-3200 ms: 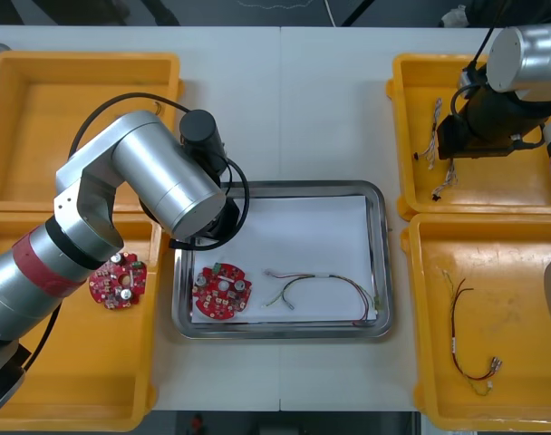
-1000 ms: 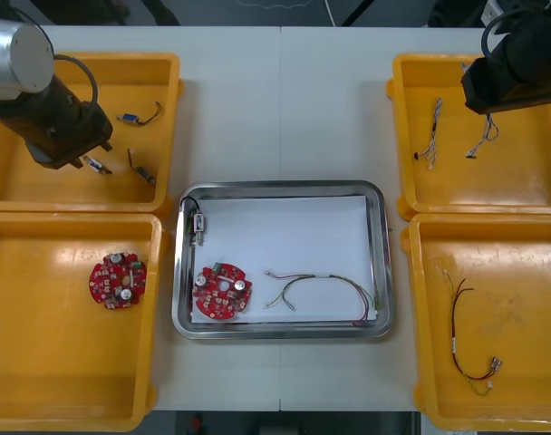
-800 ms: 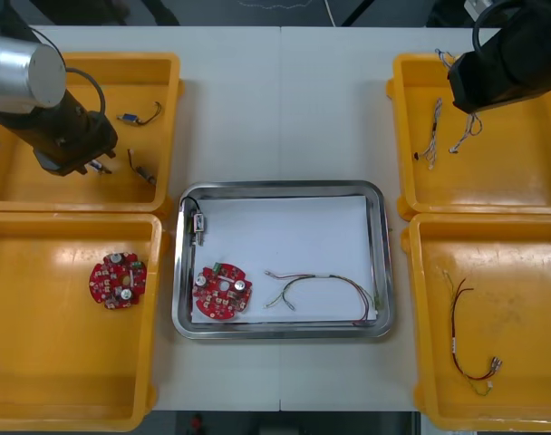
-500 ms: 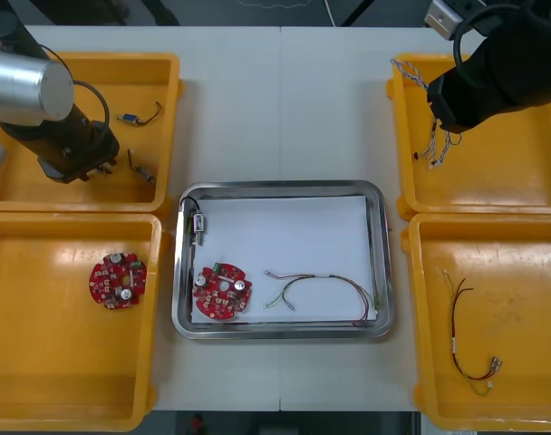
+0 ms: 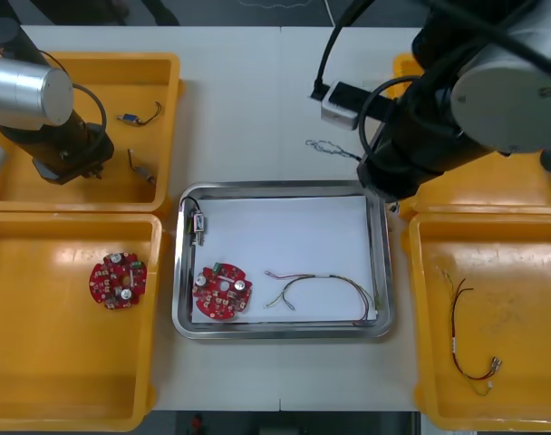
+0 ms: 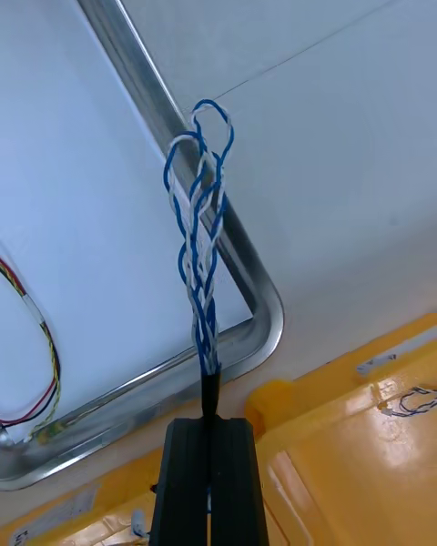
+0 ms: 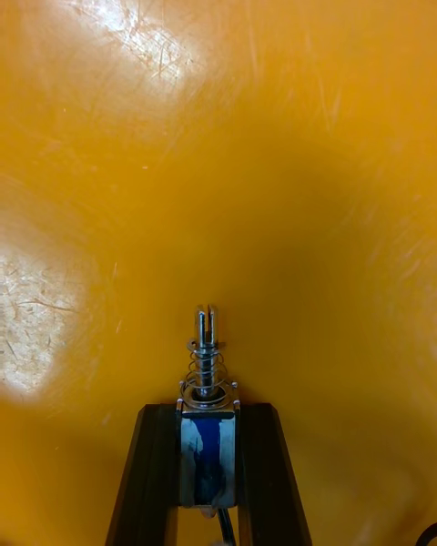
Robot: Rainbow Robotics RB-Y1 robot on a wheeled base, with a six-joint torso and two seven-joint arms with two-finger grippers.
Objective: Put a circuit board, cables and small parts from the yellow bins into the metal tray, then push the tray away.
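In the far left yellow bin (image 5: 22, 186), my left gripper (image 7: 208, 416) is shut on a small metal part (image 7: 206, 350) with a blue body and a spring, just above the bin floor. My right gripper (image 6: 210, 426) is shut on a twisted blue and white cable (image 6: 202, 218), which hangs over the far right corner of the metal tray (image 6: 248, 278). That cable's loop (image 5: 330, 148) sticks out left of the right arm. The tray (image 5: 280, 333) holds a round red circuit board (image 5: 222, 292), a red and yellow cable (image 5: 323, 286) and a small metal part (image 5: 199, 225).
Two more small metal parts (image 5: 140, 116) (image 5: 142, 170) lie in the far left bin. A second circuit board (image 5: 118, 280) sits in the near left bin. A dark cable (image 5: 464, 337) lies in the near right bin (image 5: 529, 272). The right arm covers most of the far right bin.
My left gripper has shut on the small metal part in the far left bin. The right arm has swung left out of the far right bin, carrying the blue and white cable to the tray's corner.
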